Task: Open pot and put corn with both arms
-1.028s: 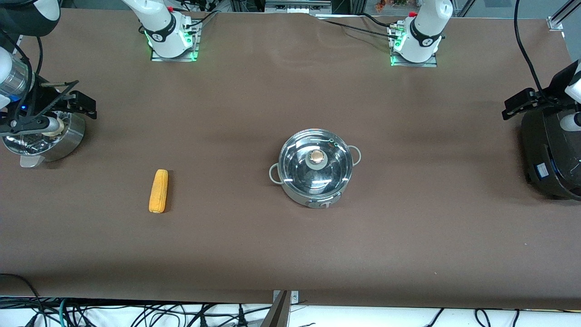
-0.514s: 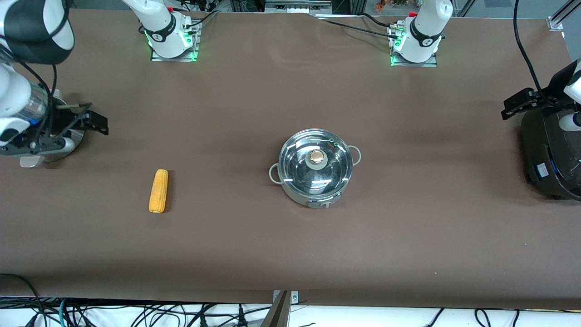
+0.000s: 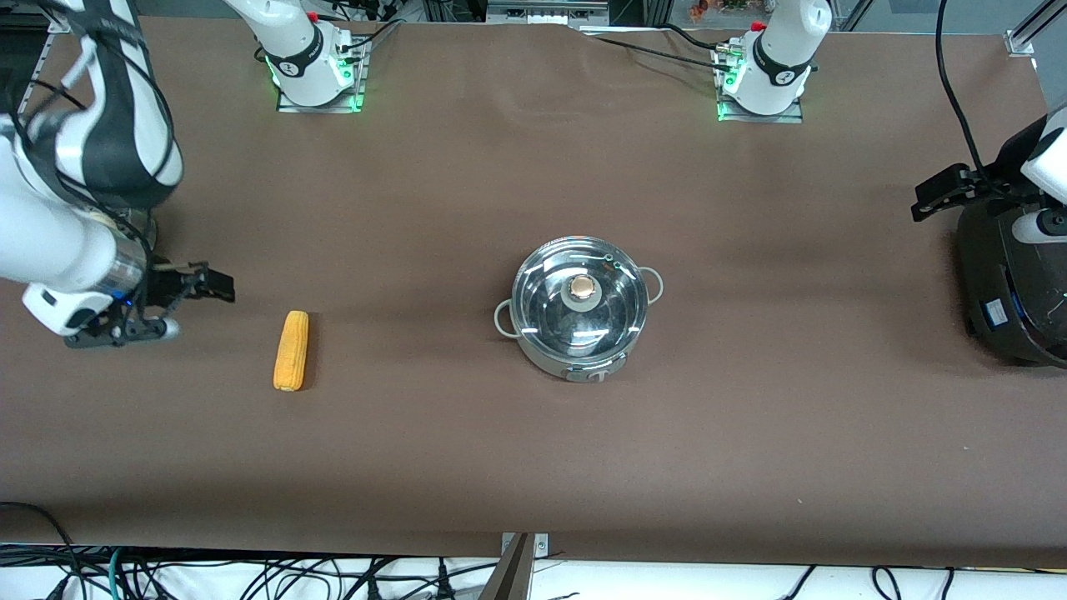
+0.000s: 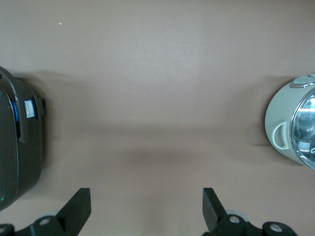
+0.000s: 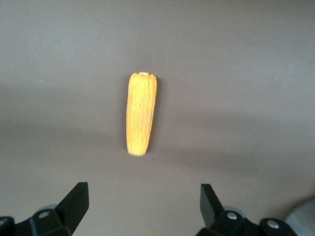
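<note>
Beside the corn (image 3: 291, 351), right pincer (image 3: 187, 300) (fingers spread, empty), apart.

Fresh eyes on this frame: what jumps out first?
The shiny steel pot sits mid-table with its glass lid on, and the bright yellow corn lies on the bare brown table toward the right arm's end. The right hand is open, well above the table beside the corn. The left hand is open too, at the left arm's end, above the edge of the big black cooker.
</note>
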{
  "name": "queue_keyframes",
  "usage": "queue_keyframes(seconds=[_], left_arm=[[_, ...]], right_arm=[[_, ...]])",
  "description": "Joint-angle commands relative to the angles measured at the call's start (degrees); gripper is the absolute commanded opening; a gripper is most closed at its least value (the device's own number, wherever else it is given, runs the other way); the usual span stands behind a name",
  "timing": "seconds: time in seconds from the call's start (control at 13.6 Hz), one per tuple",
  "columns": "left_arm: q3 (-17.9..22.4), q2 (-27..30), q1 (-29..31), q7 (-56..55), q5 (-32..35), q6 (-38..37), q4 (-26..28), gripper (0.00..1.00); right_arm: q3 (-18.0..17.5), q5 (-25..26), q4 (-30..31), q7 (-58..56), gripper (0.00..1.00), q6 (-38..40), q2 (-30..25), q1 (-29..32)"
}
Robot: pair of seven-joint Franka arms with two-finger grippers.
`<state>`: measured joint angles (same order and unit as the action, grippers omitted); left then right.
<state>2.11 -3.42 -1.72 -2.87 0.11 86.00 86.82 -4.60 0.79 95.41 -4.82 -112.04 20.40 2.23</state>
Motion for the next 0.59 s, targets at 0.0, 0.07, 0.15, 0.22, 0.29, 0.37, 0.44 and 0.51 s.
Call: queue_keyframes(seconds=[0.0,0.07,0.15,0.22,0.29,0.37,0.44,0.51], left_arm=[[-1.6,-0.3,1.9,1.6,-0.8,-1.0,-0.3,1.00],[-2.2,-0.5,1.7,1.5,-0.6,-1.1,1.4,1.00],[-3.2,-0.4,1.7,1.5,-0.3,-1.2,2.0,1.00],[-3.4,-0.4,1.7,1.6,-1.1,-1.2,2.0,1.00],[-4.1,-0.6,1.6,0.9,-2.2,-1.1,1.8,1.00],[-6.0,-1.0,1.7,-0.7,-3.8,-1.0,1.7,1.00],[-7.4,-1.7,1.6,-4.9,-4.2,-0.8,1.6,1.00],[-9.5,-3.1,1.4,-9.8,-4.9,-0.7,1.0,1.00]], right_arm=[[-0.3,-0.8,0.0,0.4,1.00,-6.7,5.8,0.1],[-0.3,-0.8,0.3,0.5,1.00,-7.8,6.5,0.1],[-0.3,-0.8,0.3,0.6,1.00,-8.0,6.9,0.1],[-0.3,-0.8,0.5,1.4,1.00,-8.4,7.5,0.1],[-0.3,-0.8,0.6,2.4,1.00,-9.4,8.2,0.1],[-0.3,-0.8,1.3,2.5,1.00,-11.3,9.0,0.1],[-0.3,-0.8,2.7,2.5,1.00,-13.9,9.3,0.1],[-0.3,-0.8,4.9,2.5,1.00,-17.1,9.2,0.1]])
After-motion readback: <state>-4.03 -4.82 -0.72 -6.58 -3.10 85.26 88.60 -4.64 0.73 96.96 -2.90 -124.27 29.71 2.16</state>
